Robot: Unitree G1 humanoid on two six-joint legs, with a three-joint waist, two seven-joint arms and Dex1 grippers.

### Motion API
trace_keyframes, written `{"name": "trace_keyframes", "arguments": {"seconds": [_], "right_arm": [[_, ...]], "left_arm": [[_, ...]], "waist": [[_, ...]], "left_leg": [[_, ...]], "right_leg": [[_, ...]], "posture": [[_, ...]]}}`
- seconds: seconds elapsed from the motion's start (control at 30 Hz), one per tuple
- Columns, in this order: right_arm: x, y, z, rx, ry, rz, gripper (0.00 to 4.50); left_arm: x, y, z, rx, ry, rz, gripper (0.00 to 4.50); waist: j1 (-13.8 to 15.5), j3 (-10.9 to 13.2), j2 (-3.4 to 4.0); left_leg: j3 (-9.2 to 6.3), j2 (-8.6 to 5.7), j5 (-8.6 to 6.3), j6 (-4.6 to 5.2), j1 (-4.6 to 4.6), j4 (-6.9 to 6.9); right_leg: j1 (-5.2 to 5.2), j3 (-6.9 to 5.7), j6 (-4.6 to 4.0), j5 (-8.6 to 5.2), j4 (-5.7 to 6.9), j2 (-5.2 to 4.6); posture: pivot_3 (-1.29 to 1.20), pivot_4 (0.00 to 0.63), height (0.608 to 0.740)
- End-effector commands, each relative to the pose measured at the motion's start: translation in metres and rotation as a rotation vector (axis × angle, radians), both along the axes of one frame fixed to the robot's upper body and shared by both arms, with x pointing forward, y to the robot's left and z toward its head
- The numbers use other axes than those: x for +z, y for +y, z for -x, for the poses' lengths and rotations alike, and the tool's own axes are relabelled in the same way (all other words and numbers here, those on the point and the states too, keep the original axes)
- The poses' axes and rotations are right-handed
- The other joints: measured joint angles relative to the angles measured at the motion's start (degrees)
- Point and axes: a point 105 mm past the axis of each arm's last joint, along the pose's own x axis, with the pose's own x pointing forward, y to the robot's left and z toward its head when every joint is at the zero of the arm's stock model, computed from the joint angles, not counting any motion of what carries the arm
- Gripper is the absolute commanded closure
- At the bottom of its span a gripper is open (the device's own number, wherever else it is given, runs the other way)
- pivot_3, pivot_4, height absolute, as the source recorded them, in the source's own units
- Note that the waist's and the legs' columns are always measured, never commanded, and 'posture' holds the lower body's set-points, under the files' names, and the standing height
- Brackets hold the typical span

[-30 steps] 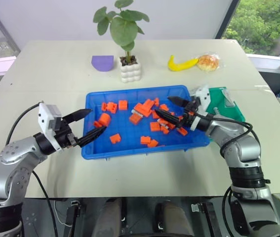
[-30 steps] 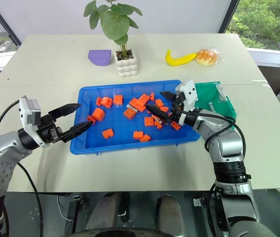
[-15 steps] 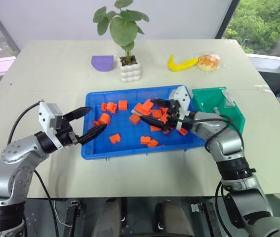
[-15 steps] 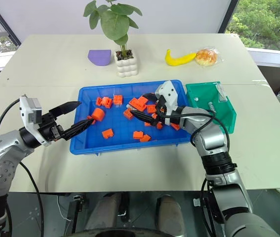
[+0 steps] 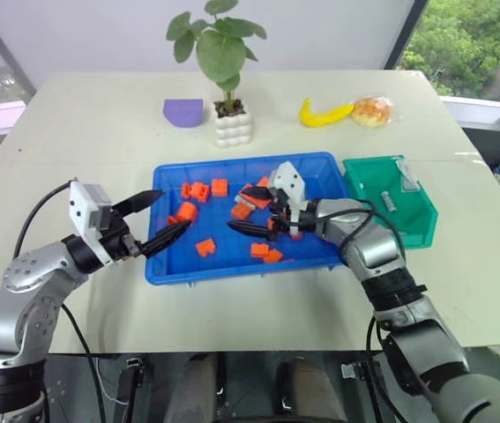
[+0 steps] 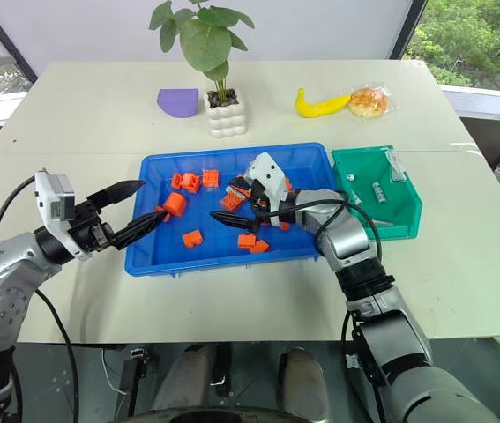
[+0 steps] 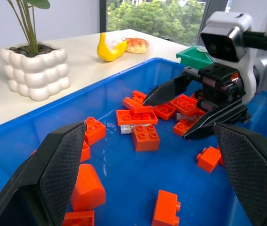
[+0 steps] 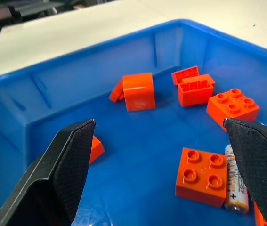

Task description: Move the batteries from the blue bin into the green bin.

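On the beige tabletop [image 5: 82, 132] there is one large shallow blue plastic bin [image 5: 316, 164] and one small green plastic bin [image 5: 415, 226], which stands just beside the blue bin's right edge. In the blue bin lie more than a dozen orange plastic building blocks [image 5: 205, 248]; an exact count is not possible. One slim silvery battery [image 8: 233, 181] lies on the blue bin's floor, touching a square orange block; there is small print on it, but it cannot be read. Two or three small silvery batteries [image 6: 378, 189] lie in the green bin.

Near the tabletop's far edge stand one green plant in a white bumpy pot [image 5: 232, 125], one purple flat piece [image 5: 183, 112], one yellow banana [image 5: 324, 114] and one wrapped bun [image 5: 372, 110].

The left gripper [image 5: 159, 222] hangs over the blue bin's left edge with its fingers spread apart and holding nothing. The right gripper [image 6: 235, 204] also has its fingers wide apart and empty. Compared with one second ago, it has moved from the blue bin's right end to about the middle, and the left gripper has stayed in place.
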Motion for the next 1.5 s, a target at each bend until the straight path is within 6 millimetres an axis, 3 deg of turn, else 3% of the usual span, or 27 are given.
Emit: {"name": "trace_keyframes", "arguments": {"seconds": [0.03,0.4,0.5,0.6,0.7,0.93,1.2,1.4,1.5], "right_arm": [[0.009,0.004,-0.006,-0.001,-0.053,0.030,0.01],[0.000,0.005,-0.017,-0.022,-0.042,0.111,0.01],[-0.003,0.006,-0.015,-0.009,-0.025,0.122,0.78],[-0.007,0.006,-0.014,-0.006,-0.017,0.143,2.30],[-0.007,0.007,-0.014,-0.005,-0.015,0.140,3.49],[-0.002,0.009,-0.013,0.003,-0.025,0.122,3.49],[0.003,0.034,0.032,0.222,0.101,0.036,3.49],[0.001,0.028,0.029,0.187,0.092,0.062,3.49],[0.000,0.023,0.022,0.162,0.068,0.091,2.33]], "left_arm": [[0.012,-0.004,0.005,-0.012,-0.059,-0.004,0.00],[0.012,-0.003,0.006,0.001,-0.065,-0.004,0.00],[0.012,-0.002,0.005,0.006,-0.068,-0.004,0.00],[0.012,-0.002,0.006,0.011,-0.069,-0.004,0.00],[0.012,-0.001,0.005,0.015,-0.070,-0.004,0.00],[0.012,0.000,0.005,0.018,-0.069,-0.005,0.00],[0.012,-0.001,0.005,0.009,-0.066,-0.010,0.00],[0.012,-0.001,0.005,0.010,-0.065,-0.012,0.00],[0.012,-0.001,0.005,0.008,-0.067,-0.011,0.00]], "waist": [[-0.05,0.00,0.00],[-0.13,0.00,0.00],[-0.10,0.00,0.00],[-0.11,0.00,0.00],[-0.12,0.00,0.00],[-0.11,0.00,0.00],[-0.12,0.00,0.00],[-0.02,0.00,0.00],[-0.09,0.00,0.00]], "left_leg": [[0.00,0.00,0.00,0.00,0.00,-0.01],[0.00,0.00,0.00,-0.01,0.00,-0.01],[0.00,0.00,0.00,-0.01,0.00,-0.01],[0.00,0.00,0.00,0.00,0.00,-0.01],[0.01,0.00,0.00,-0.01,0.00,-0.01],[0.00,0.01,0.00,-0.01,0.00,-0.01],[-0.01,0.02,0.00,-0.01,0.00,-0.03],[-0.01,-0.01,-0.01,0.00,0.00,-0.01],[-0.01,0.00,-0.01,-0.01,0.00,-0.02]], "right_leg": [[-0.01,0.00,0.00,0.00,0.00,0.00],[-0.01,0.00,0.00,0.00,0.01,0.01],[-0.01,0.00,0.00,0.00,0.01,0.01],[-0.01,0.00,0.00,0.00,0.00,0.00],[-0.02,0.00,0.00,0.00,0.01,0.01],[-0.01,0.00,0.00,0.00,0.01,0.01],[-0.02,0.00,0.00,0.00,0.01,0.01],[-0.01,0.00,0.00,0.00,0.01,-0.01],[-0.02,0.00,0.00,0.00,0.01,0.00]], "posture": [[0.00,0.150,0.739],[0.00,0.150,0.739],[0.00,0.150,0.739],[0.00,0.150,0.739],[0.00,0.150,0.739],[0.00,0.150,0.739],[0.00,0.150,0.739],[0.00,0.150,0.739],[0.00,0.150,0.739]]}}
